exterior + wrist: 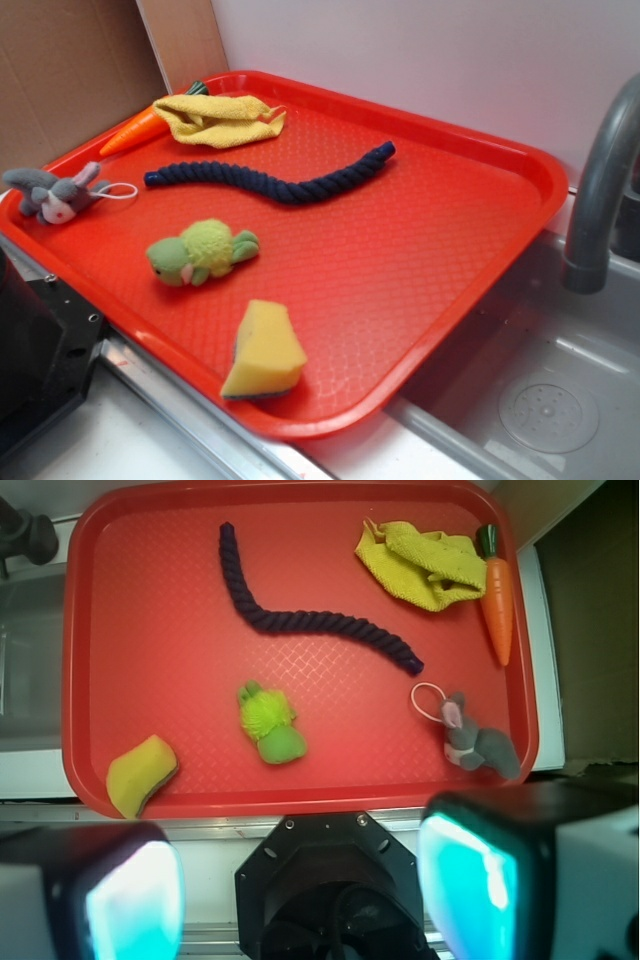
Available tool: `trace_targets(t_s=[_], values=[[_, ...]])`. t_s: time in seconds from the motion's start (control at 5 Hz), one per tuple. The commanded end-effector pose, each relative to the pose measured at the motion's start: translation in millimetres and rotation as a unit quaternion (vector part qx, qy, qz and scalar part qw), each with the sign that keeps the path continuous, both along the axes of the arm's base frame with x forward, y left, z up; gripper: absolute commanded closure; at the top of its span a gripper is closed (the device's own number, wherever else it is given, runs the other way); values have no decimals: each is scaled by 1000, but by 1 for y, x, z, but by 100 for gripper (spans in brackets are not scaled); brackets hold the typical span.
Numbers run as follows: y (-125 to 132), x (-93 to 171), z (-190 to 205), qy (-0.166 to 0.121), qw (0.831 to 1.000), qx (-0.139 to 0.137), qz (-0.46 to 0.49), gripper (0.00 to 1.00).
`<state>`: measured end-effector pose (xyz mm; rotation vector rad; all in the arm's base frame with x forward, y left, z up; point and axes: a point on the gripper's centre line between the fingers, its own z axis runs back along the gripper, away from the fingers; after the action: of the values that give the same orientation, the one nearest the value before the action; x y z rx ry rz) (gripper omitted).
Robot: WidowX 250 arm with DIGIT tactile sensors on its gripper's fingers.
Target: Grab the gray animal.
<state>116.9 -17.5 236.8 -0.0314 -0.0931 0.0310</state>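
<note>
The gray animal (55, 195) lies at the left edge of the red tray (420, 230), its thin white cord loop trailing to the right. In the wrist view the gray animal (475, 742) sits near the tray's lower right corner, loop toward the middle. My gripper (300, 895) hangs high above the tray's near edge, open, with nothing between its fingers (470, 890). Between the pads I see the robot's black base. The exterior view does not show the gripper.
Also on the tray (150, 600): a green-yellow plush turtle (270, 723), a dark blue rope (300, 620), a yellow cloth (420, 565), an orange carrot (497, 600) and a yellow sponge (140, 773). A sink with a gray faucet (600, 190) lies to the right.
</note>
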Motion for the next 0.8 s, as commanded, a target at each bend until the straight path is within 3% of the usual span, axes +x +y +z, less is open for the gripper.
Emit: trace_targets(t_s=[0.0,0.2,0.4,0.6], values=[[0,0,0,0,1000,0,0,0],[50,19,-50,66,994,2,-83,0],[86,30,-93,77,977,33,-197,0],[138,19,-127,87,962,89,-241,0]])
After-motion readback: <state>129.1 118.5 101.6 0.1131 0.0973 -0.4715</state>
